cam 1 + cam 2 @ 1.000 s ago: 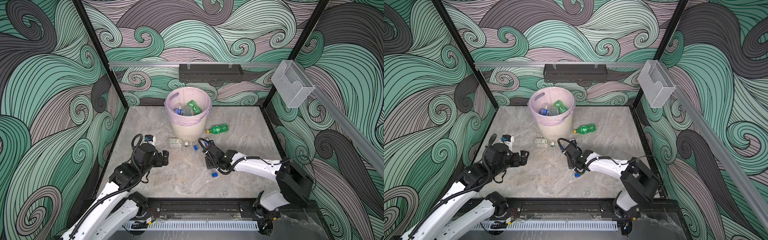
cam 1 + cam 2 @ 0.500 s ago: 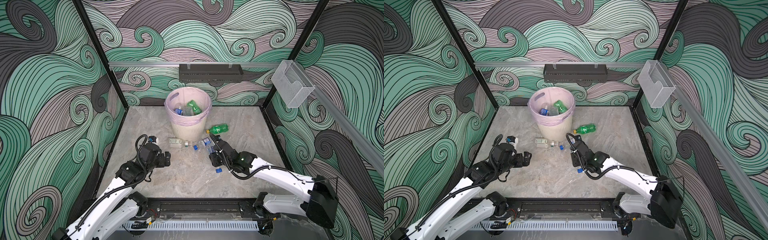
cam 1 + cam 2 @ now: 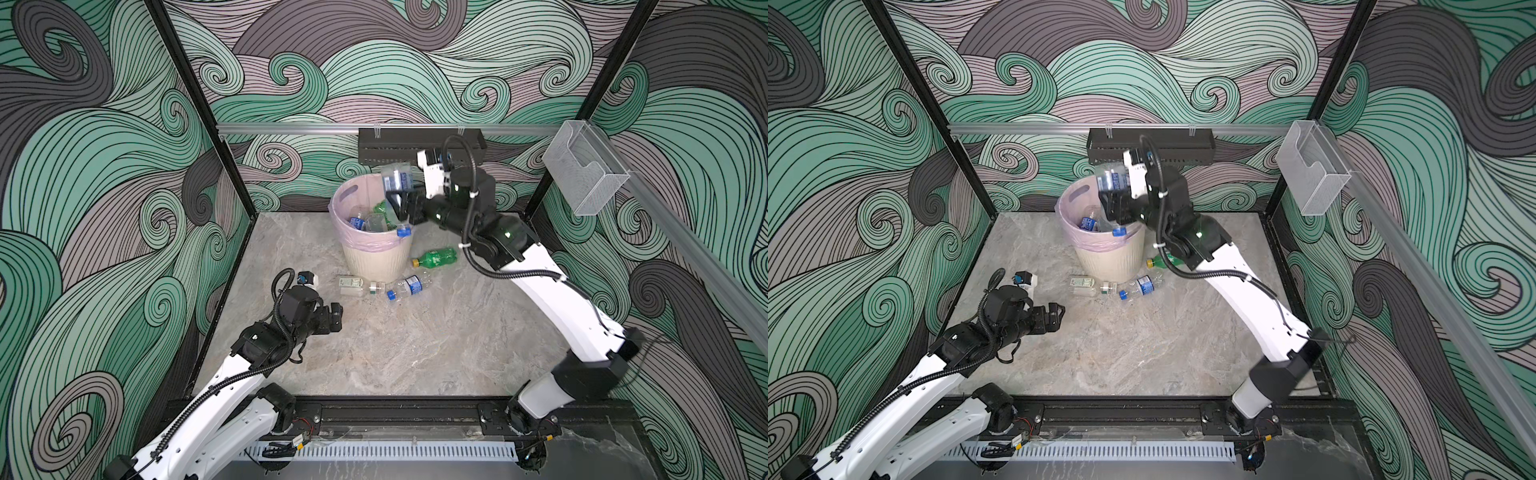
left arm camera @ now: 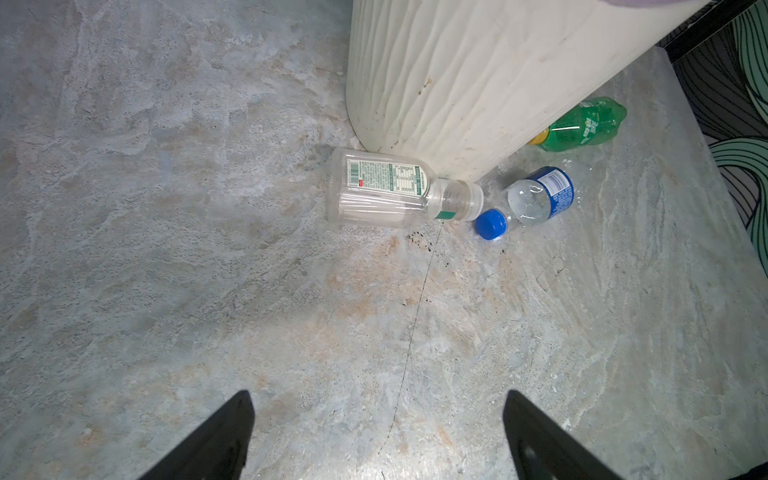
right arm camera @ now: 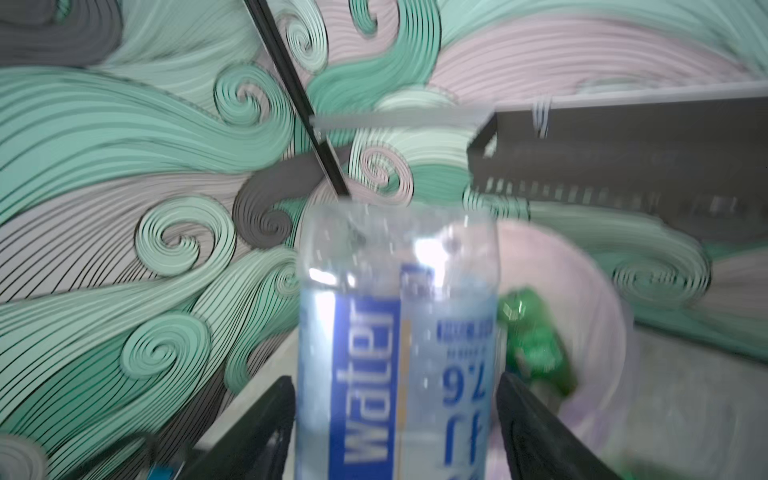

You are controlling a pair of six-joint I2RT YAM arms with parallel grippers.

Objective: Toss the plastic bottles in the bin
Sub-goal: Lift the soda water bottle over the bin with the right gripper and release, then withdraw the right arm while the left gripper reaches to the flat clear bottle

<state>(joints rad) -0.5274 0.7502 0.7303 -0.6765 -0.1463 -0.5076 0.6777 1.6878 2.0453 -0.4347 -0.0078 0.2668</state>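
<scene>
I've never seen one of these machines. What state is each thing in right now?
bin: upright, partly full.
left tool: open, empty.
right tool: above the bin; holding the water bottle.
water bottle: between the right tool's jaws, not yet in the bin.
green bottle: lying beside the bin, capped.
clear bottle: lying at the bin's foot, capped.
blue-capped bottle: lying beside it.

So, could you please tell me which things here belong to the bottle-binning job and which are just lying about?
Job: bin; water bottle above it; bottles inside it; green bottle, blue-capped bottle and green-labelled clear bottle beside it.
Lying about: black perforated tray; clear wall-mounted box.
</scene>
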